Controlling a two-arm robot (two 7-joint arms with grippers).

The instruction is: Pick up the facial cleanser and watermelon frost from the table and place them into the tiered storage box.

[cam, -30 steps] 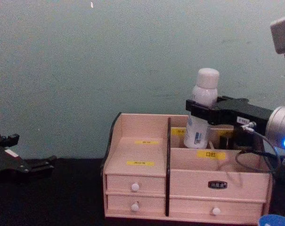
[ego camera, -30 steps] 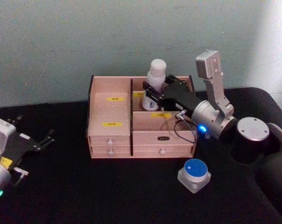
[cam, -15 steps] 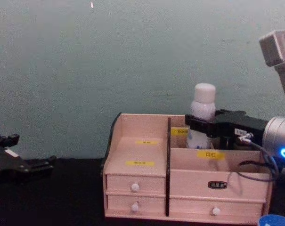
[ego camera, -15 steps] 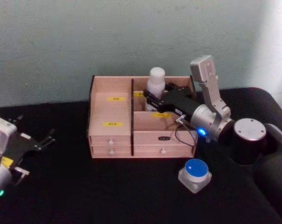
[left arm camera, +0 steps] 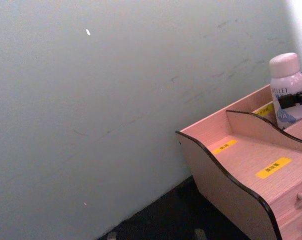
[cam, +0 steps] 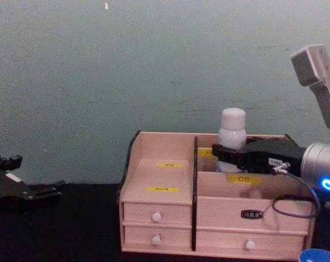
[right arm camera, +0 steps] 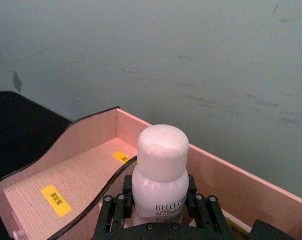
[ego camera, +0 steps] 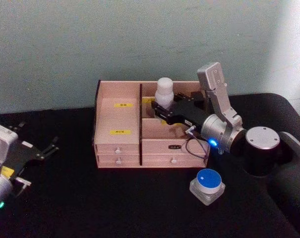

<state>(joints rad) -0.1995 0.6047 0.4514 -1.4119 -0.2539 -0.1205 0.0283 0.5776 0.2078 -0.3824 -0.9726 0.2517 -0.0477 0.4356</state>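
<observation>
The facial cleanser [ego camera: 164, 90], a slim white bottle with a rounded cap, stands upright in the back right compartment of the pink tiered storage box [ego camera: 119, 147]. My right gripper [ego camera: 162, 106] is shut on its body just below the cap, reaching in over the box from the right. The bottle [right arm camera: 160, 170] sits between the black fingers in the right wrist view, and it also rises above the box wall [cam: 159, 147] as the cleanser [cam: 232, 126]. The watermelon frost [ego camera: 207, 184], a squat jar with a blue lid, stands on the table in front of the box's right end. My left gripper [ego camera: 36, 135] rests open at the far left.
The black table runs around the box, and a grey-green wall stands close behind it. The box's left compartments [left arm camera: 250, 160] carry yellow labels and hold nothing. The right arm's cable [cam: 287, 204] hangs in front of the right drawers.
The right gripper has lowered the facial cleanser into the back right compartment, so less of the bottle shows above the box. The left arm has not moved.
</observation>
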